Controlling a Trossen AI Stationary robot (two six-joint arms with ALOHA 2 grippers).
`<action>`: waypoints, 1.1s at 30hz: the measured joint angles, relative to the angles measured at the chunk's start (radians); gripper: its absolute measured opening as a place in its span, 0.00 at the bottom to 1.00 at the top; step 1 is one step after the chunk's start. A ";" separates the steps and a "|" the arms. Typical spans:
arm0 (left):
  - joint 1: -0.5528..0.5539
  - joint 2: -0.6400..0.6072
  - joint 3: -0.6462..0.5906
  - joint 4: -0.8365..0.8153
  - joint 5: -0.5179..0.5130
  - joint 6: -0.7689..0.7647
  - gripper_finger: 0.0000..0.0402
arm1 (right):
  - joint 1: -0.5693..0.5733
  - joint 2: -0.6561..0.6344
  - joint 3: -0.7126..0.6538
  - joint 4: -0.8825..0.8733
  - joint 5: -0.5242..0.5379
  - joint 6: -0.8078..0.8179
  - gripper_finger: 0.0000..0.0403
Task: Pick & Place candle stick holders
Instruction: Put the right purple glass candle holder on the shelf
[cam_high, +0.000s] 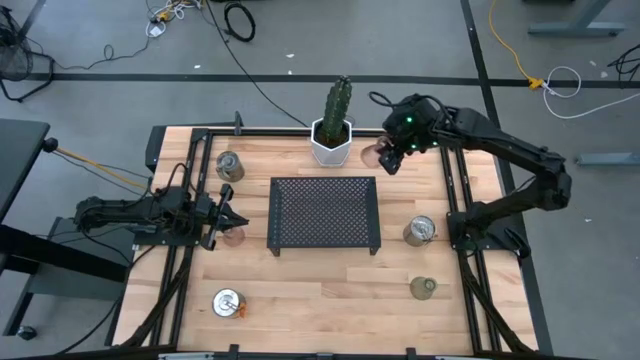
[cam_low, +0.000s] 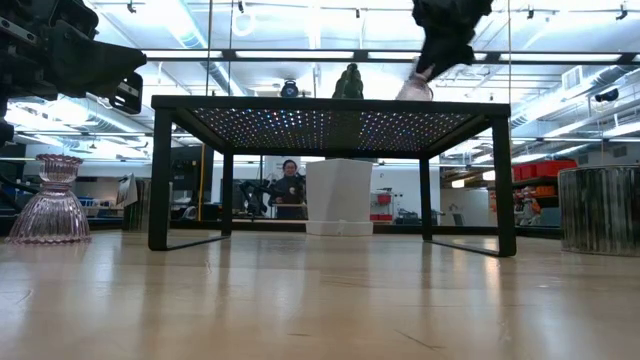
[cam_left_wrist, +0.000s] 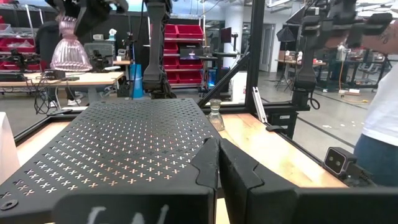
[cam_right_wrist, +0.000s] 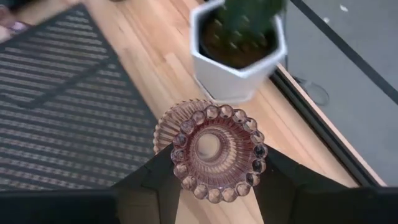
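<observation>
Gripping the pinkish glass holder (cam_right_wrist: 211, 151), the right gripper (cam_right_wrist: 214, 180) clamps its sides.

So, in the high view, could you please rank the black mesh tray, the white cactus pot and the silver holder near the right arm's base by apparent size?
1. Black mesh tray
2. White cactus pot
3. Silver holder

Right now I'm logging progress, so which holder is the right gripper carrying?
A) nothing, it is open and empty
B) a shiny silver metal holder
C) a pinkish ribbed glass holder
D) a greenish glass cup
C: the right wrist view shows the right gripper shut on the pinkish ribbed glass holder, lifted above the table beside the white cactus pot.
</observation>
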 joint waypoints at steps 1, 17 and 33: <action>0.000 0.000 0.000 0.000 0.000 0.000 0.05 | 0.012 0.010 0.017 0.001 -0.001 -0.003 0.41; 0.000 0.000 0.000 0.000 0.000 0.000 0.05 | 0.225 0.169 0.179 -0.019 -0.001 -0.115 0.41; 0.000 0.000 0.000 0.000 0.000 0.000 0.05 | 0.258 0.288 0.355 -0.111 -0.043 -0.156 0.41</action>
